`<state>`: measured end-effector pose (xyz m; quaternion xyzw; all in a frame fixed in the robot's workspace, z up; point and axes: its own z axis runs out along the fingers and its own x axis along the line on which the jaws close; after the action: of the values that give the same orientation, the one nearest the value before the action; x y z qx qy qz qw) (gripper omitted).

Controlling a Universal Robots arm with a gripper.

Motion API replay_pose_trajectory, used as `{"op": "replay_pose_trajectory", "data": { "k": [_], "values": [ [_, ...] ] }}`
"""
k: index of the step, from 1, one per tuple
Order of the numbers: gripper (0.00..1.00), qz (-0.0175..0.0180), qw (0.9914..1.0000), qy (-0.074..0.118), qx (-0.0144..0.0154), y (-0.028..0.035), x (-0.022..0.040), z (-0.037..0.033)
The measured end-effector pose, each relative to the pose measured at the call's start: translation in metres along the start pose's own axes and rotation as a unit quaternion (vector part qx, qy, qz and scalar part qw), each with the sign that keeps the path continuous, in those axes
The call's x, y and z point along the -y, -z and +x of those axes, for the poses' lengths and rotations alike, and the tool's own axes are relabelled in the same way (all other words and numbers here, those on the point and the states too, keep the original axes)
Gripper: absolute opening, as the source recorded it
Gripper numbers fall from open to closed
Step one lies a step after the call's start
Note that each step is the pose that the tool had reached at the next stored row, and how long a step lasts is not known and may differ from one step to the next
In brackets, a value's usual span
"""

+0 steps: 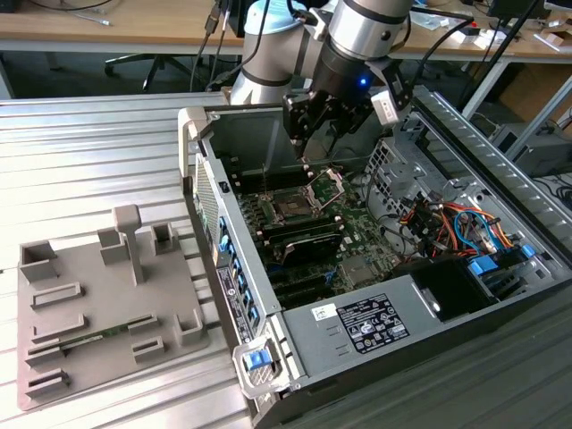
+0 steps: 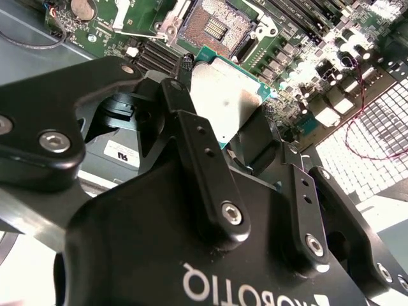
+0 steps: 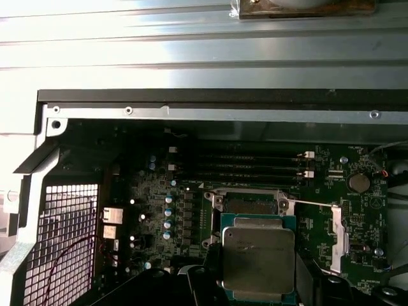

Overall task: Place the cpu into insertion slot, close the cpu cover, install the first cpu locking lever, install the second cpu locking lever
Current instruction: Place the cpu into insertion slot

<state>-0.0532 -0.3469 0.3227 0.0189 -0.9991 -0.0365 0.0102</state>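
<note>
Now your claw (image 2: 222, 109) grips the chip (image 3: 258, 252) by its edges, holding it flat well above the open socket (image 2: 217, 29), whose cover (image 1: 327, 184) stands raised to let it in.

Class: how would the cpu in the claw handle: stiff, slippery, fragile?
Probably stiff: the cpu lies flat though the claw grips only its edges. Likely slippery: smooth metal top. Possibly fragile: thin green board rim.

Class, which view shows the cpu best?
First wrist view: the cpu faces the camera, top nearly whole. In the second wrist view the gripper covers part. In the exterior view it is too small to tell.
</note>
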Motion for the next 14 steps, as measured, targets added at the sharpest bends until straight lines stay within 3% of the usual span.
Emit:
{"op": "replay_pose_trajectory", "data": {
  "k": [14],
  "values": [
    [0.55,0.0,1.0,0.0,0.0,-0.0027,0.0002,0.0]
  ]
}}
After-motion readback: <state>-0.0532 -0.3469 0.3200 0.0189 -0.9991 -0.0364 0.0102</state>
